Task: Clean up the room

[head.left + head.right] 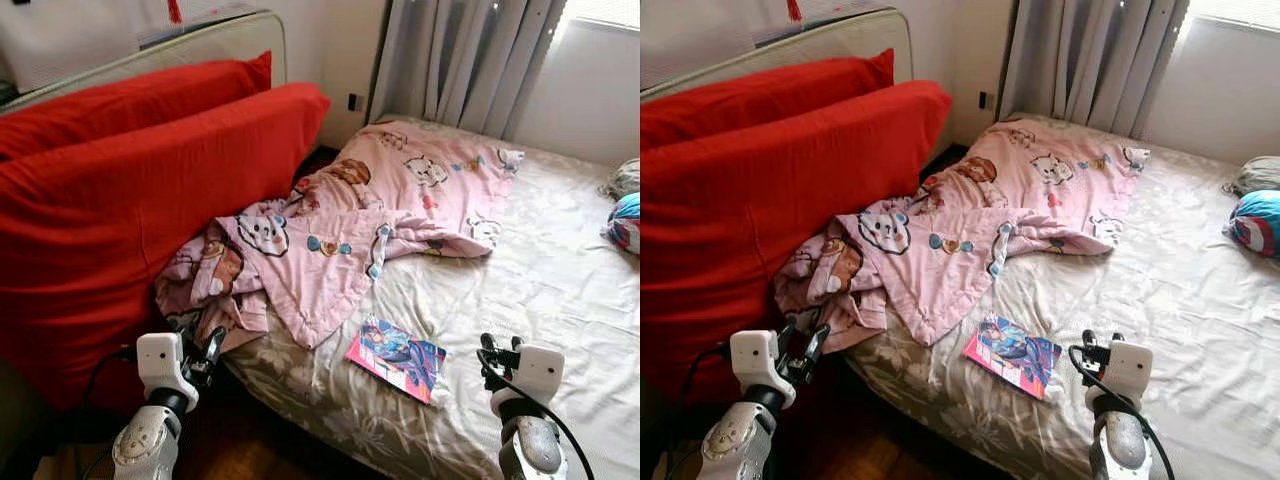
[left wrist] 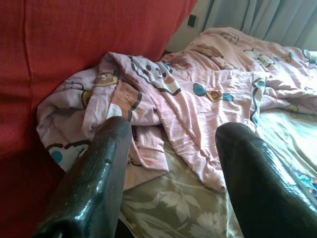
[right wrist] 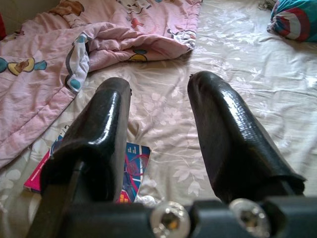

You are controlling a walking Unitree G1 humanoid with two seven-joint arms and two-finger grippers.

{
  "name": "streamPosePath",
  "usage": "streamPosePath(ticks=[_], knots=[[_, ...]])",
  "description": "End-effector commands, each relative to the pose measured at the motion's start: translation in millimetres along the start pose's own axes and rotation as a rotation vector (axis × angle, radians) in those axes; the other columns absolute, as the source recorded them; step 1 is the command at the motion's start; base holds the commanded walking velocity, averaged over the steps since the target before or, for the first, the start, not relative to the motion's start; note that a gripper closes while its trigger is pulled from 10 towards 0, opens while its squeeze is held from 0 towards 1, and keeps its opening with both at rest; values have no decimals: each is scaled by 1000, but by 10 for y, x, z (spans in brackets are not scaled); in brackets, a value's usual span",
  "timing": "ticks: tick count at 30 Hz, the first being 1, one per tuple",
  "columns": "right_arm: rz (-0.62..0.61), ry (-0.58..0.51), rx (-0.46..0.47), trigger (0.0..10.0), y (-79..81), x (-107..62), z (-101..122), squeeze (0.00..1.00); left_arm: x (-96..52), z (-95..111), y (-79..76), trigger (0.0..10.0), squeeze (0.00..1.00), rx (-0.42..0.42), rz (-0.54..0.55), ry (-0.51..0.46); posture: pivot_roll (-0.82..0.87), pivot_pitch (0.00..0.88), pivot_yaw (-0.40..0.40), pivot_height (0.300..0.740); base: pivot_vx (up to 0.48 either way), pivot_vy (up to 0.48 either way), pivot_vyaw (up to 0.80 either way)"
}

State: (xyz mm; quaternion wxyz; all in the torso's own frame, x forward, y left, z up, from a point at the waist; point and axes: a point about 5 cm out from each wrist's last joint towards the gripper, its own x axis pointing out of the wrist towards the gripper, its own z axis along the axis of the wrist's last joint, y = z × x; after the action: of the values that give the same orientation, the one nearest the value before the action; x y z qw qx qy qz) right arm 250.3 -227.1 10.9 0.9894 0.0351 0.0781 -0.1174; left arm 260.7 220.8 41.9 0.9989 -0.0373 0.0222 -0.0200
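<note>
A crumpled pink cartoon-print blanket (image 1: 340,230) lies across the left half of the bed (image 1: 540,290), bunched against two big red cushions (image 1: 130,200). A colourful comic book (image 1: 396,357) lies flat on the floral sheet near the bed's front edge. My left gripper (image 1: 205,345) hovers open at the bed's near left corner, just before the blanket's bunched end (image 2: 99,104), holding nothing. My right gripper (image 1: 495,350) is open over the sheet, just right of the book (image 3: 133,163), with nothing between its fingers.
A blue and red round cushion (image 1: 625,222) and a grey bundle (image 1: 625,178) lie at the bed's far right. Grey curtains (image 1: 460,60) hang behind the bed. Dark wooden floor (image 1: 250,440) shows below the front left corner.
</note>
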Motion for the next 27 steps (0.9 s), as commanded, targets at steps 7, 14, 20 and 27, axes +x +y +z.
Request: streamPosePath(ticks=[7, 14, 20, 27], knots=[[-4, 24, 11, 10000, -3, -1, -19, 0, 40, 2, -21, 10000, 0, 4, -11, 22, 74, 0, -69, 677, 0, 0, 0], [46, 39, 31, 10000, 85, 6, -34, 0, 33, -20, -41, 10000, 0, 13, -18, 34, 77, 0, -70, 652, 0, 0, 0], [69, 42, 34, 10000, 134, 15, -30, 0, 31, -10, -16, 10000, 0, 20, -12, 37, 90, 10, -69, 652, 0, 0, 0], [87, 60, 43, 10000, 171, 11, -55, 0, 27, 11, 0, 10000, 0, 34, -20, 40, 97, 21, -74, 652, 0, 0, 0]])
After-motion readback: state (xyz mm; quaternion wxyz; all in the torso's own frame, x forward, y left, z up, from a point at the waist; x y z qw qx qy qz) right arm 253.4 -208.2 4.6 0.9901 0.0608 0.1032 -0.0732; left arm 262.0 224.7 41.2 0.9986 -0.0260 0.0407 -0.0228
